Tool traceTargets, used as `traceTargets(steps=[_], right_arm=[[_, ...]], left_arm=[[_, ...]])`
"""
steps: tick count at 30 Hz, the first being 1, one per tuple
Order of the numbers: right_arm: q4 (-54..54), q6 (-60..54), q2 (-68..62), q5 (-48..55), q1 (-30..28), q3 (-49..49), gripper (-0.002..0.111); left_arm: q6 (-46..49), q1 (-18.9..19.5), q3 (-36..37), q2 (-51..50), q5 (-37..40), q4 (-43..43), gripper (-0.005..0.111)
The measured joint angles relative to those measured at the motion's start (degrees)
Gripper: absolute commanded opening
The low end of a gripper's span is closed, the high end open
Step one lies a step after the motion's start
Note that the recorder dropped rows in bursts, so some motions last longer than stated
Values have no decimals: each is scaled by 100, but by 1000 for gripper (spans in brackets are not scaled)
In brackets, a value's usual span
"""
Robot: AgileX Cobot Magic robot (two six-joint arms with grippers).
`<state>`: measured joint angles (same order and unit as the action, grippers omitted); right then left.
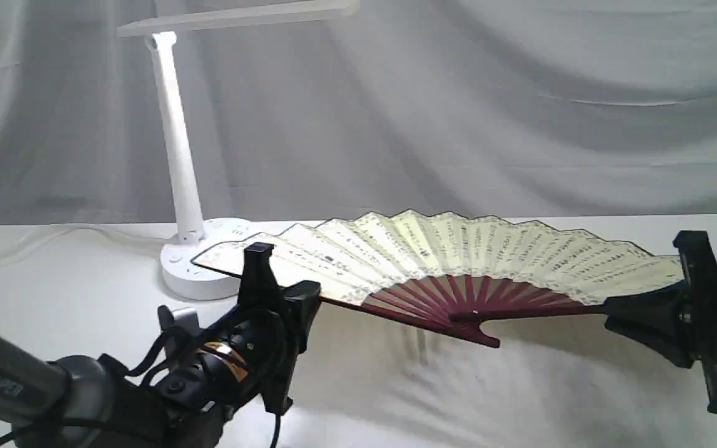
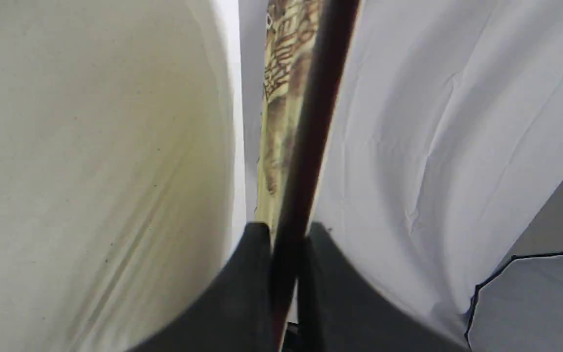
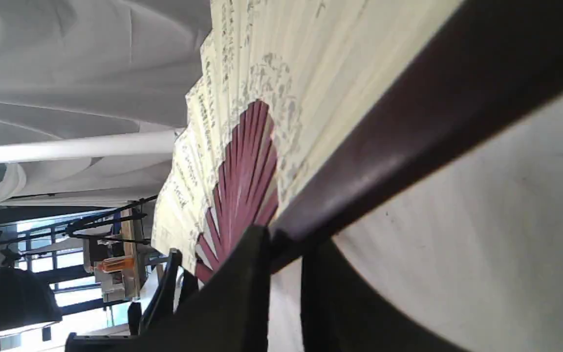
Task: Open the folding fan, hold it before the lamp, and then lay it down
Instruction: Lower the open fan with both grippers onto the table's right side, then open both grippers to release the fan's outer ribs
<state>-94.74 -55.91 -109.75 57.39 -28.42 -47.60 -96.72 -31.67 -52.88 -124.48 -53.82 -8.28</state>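
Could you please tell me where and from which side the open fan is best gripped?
Grip the fan by its stiff dark outer ribs, one at each end, coming in from the sides, never on the thin pleated paper. Spread wide, only those ribs look rigid and narrow enough for jaws; the left gripper and right gripper are each shut on one.
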Motion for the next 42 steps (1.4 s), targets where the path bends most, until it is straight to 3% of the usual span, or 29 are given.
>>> traceTargets(steps=[16,26,34,37,42], right_arm=[[-91,-554,-535,22,-379,24,0],[-103,-754,-547,-677,-455,24,0],[-114,-758,-569,-799,-475,24,0],[-114,-758,-569,-811,-475,24,6],[-38,-824,-583,-978,-475,24,32]], left_arm=[[0,-56,-712,-744,14,417,0],[-126,10,-759,-787,-234,181,20],[-126,29,-773,-767,-367,134,24],[-126,29,-773,-767,-420,236,24],[-126,29,-773,-767,-497,372,24]])
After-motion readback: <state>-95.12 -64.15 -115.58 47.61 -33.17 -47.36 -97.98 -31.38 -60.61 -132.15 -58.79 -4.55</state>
